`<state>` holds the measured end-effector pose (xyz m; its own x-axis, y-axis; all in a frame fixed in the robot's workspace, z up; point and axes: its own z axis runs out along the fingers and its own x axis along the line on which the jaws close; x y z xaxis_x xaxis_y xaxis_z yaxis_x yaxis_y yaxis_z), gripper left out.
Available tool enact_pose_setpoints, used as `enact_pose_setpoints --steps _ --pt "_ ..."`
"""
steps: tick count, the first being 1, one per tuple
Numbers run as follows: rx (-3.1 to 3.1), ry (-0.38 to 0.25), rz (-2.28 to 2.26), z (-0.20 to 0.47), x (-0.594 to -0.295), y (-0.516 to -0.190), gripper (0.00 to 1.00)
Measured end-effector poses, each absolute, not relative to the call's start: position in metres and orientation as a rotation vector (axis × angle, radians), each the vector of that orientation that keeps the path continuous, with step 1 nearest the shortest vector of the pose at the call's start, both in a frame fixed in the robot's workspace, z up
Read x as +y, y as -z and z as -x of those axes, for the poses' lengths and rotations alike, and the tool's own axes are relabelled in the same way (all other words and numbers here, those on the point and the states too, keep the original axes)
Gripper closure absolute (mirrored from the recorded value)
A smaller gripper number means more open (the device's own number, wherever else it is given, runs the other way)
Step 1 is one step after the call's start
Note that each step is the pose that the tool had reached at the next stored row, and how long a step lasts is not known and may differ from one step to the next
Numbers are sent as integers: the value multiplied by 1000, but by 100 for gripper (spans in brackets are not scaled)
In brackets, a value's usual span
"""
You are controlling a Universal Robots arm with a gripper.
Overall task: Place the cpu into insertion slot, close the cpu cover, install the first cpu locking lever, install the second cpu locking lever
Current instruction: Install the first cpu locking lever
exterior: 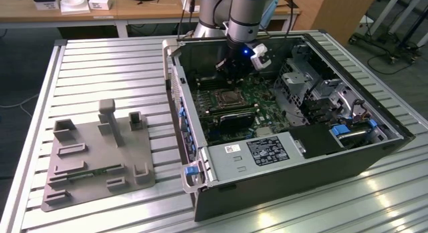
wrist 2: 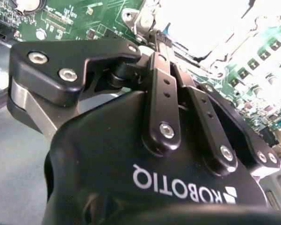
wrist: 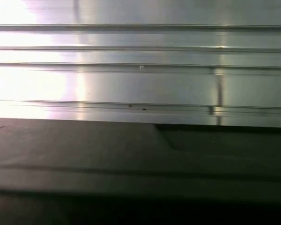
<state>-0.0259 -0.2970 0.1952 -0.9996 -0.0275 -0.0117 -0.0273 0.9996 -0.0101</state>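
In the exterior view, the insertion slot (exterior: 228, 97) is a square socket with a silvery rim on the green board inside the open computer case. A flat metal frame, the cpu cover (exterior: 219, 94), appears to lie down on it. The pale square in its window looks like the cpu (exterior: 229, 98). My gripper (exterior: 231, 74) reaches down from the arm just behind the socket. In the second wrist view the gripper (wrist 2: 159, 40) has its fingers (wrist 2: 162, 70) drawn together at the edge of the glaring silvery insertion slot (wrist 2: 215, 28). I cannot tell whether anything sits between the tips.
The black case walls (exterior: 175, 87) enclose the board. A black block (exterior: 235, 122), a drive cage (exterior: 267, 150) and cables crowd the right end. A grey fixture plate (exterior: 93, 158) lies on the slatted metal table (exterior: 100, 62) at the exterior view's left.
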Motion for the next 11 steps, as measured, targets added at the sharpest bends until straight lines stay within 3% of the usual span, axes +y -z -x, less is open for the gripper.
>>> enact_pose_setpoints --steps 11 --pt "3129 12 50 26 -295 -206 90"
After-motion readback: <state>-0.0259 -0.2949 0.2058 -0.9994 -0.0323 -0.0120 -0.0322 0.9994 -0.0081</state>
